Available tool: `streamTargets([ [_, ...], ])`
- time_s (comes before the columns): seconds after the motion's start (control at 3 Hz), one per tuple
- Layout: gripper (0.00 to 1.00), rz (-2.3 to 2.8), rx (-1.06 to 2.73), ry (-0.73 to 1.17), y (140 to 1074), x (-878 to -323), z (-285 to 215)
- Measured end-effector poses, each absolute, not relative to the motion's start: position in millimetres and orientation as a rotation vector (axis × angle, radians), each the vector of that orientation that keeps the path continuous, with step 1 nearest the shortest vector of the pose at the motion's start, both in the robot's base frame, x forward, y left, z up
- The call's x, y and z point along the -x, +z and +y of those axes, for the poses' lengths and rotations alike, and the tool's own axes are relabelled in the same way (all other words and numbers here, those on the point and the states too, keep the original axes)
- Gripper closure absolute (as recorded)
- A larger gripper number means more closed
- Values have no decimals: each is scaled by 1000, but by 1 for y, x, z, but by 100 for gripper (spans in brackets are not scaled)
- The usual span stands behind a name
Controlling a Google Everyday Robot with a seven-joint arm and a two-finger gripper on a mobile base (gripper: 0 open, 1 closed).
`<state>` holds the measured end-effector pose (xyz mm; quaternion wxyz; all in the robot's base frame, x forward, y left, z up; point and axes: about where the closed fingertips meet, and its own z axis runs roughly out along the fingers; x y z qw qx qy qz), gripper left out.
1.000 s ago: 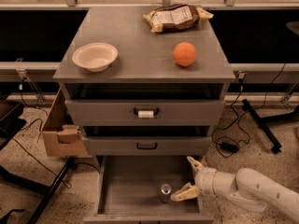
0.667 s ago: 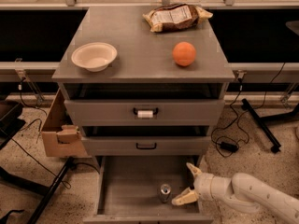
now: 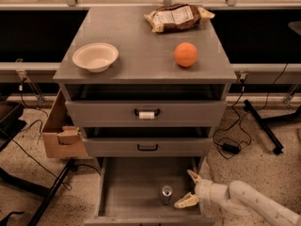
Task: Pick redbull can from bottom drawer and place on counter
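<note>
Speckled flooring (image 3: 263, 168) is running under a grey three-drawer cabinet, whose bottom drawer (image 3: 134, 192) is standing pulled out. The redbull can (image 3: 166, 193) is sitting upright on the drawer floor near the front edge. A white arm (image 3: 244, 199) is reaching in over the drawer's side, and the jaws are hanging low inside the drawer, released and spread wide. The can is standing just beyond their tips, not yet between the two cream fingers (image 3: 186, 202), and they are not appearing to touch it. The approach to the grasp seems to be the step in hand. The next move is calling for sliding the jaws on until the can is standing between them, then clenching on its slim body without tipping it. After that comes lifting it clear of the drawer and carrying it to the desk (image 3: 141, 60), well above the jaws. Counting: one can, three drawers and two black handles. On the desk, one orange ball (image 3: 186, 54) is lying almost straight above the jaws, one snack bag (image 3: 178, 17) beyond it, and one bowl (image 3: 95, 56) far across. One cardboard box (image 3: 59, 133) is leaning beside the cabinet on the side away from the jaws.
</note>
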<state>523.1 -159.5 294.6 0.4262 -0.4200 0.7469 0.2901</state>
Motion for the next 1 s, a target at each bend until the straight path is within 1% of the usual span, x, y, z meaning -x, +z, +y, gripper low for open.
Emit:
streamTargets([
  [0.33, 0, 1820, 1011, 753, 245, -533, -153],
  [1.0, 0, 1782, 956, 800, 209, -542, -129],
])
